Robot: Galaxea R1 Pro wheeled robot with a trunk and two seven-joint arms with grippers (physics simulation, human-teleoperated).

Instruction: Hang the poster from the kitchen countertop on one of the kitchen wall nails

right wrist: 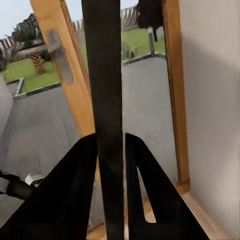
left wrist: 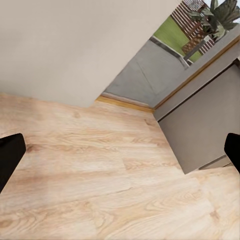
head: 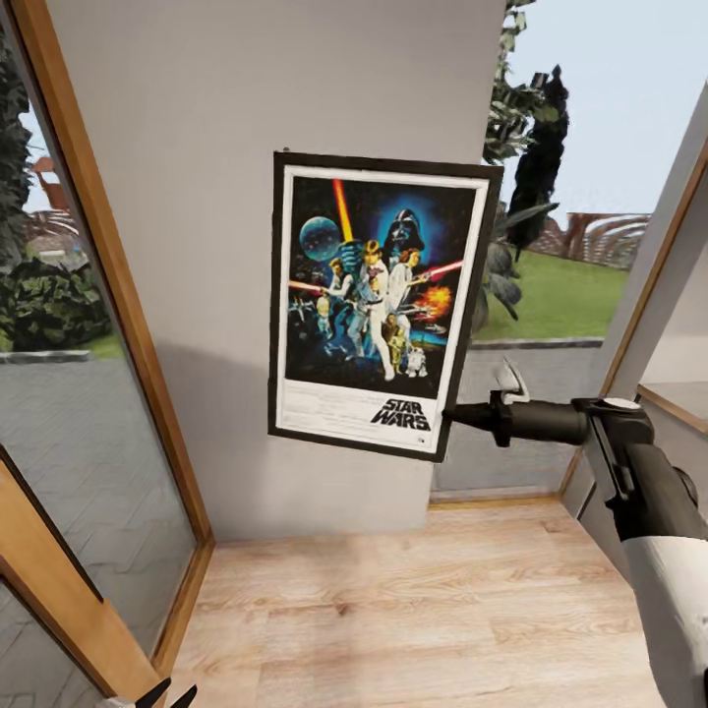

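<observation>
Head view, from left to right: a wood-framed glass door (head: 69, 413) stands at the left with paving and shrubs behind it, and the dark fingertips of the left hand (head: 165, 694) peek in at the bottom edge above the pale plank floor (head: 423, 610). Next comes the plain grey wall (head: 216, 197), and in front of it the poster (head: 379, 305), upright and slightly turned, its black frame overlapping the wall's right edge and the window beyond. Its lower right corner is pinched by the right hand (head: 454, 414), whose dark arm reaches in from the right side. Further right a window shows lawn, plants and a fence

Left wrist view: the left hand's fingers (left wrist: 9, 157) sit wide apart at the two sides of the picture, released, with nothing between them but floor, the wall's base and a grey cabinet side (left wrist: 205, 130)

Right wrist view: the poster's black frame edge (right wrist: 105, 115) runs as a dark bar straight between the two fingers (right wrist: 67, 195) of the right hand, which are clenched on it; behind it are the wooden door frame with a metal handle (right wrist: 60, 55), paving and grass
</observation>
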